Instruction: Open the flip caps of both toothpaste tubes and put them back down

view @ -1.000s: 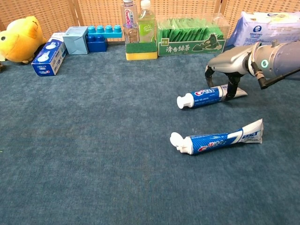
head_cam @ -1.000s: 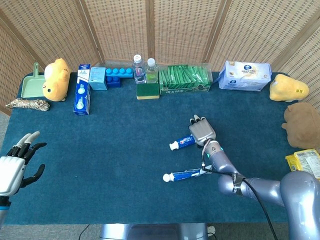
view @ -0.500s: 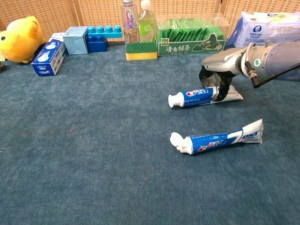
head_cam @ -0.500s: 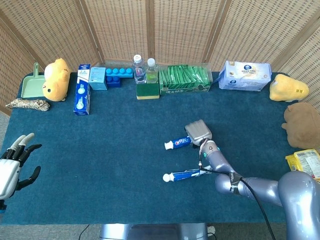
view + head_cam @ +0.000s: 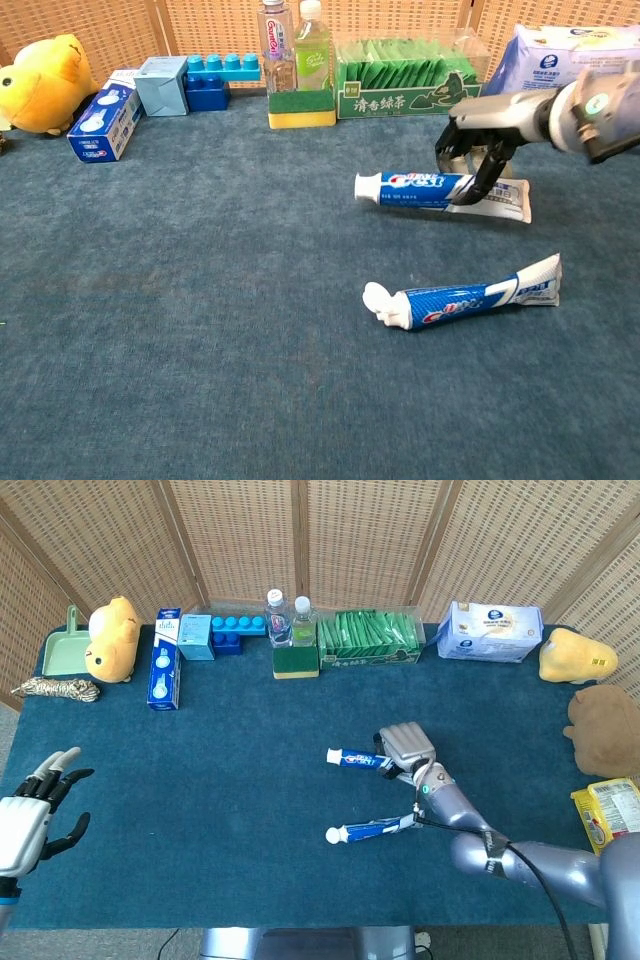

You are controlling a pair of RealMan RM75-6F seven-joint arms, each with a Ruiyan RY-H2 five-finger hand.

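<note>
Nearest the robot, the left hand [image 5: 28, 815] hovers over the front left corner of the blue table [image 5: 200, 780], well away from both tubes, its fingers spread wide and holding nothing. Right of the table's middle lies the near tube [image 5: 465, 297], flat on the cloth with its white cap pointing left and its crimped end to the right. Just behind it the far tube [image 5: 420, 187] lies almost level, cap also to the left; its cap end looks a little off the cloth, though whether the tube is fully lifted cannot be told. The right hand [image 5: 478, 135] is curled over the far tube's rear half, fingers [image 5: 470, 185] closed down around it, gripping it. Well behind the tubes, along the table's back edge, stand two bottles [image 5: 288, 618] above a sponge [image 5: 296, 662], with a green tea box [image 5: 368, 640] to their right and blue blocks [image 5: 232, 630] to their left. Left of the blocks lies a toothpaste carton [image 5: 165, 672], then a yellow plush [image 5: 111, 638]. Right of the tea box sits a tissue pack [image 5: 490, 632].
</note>
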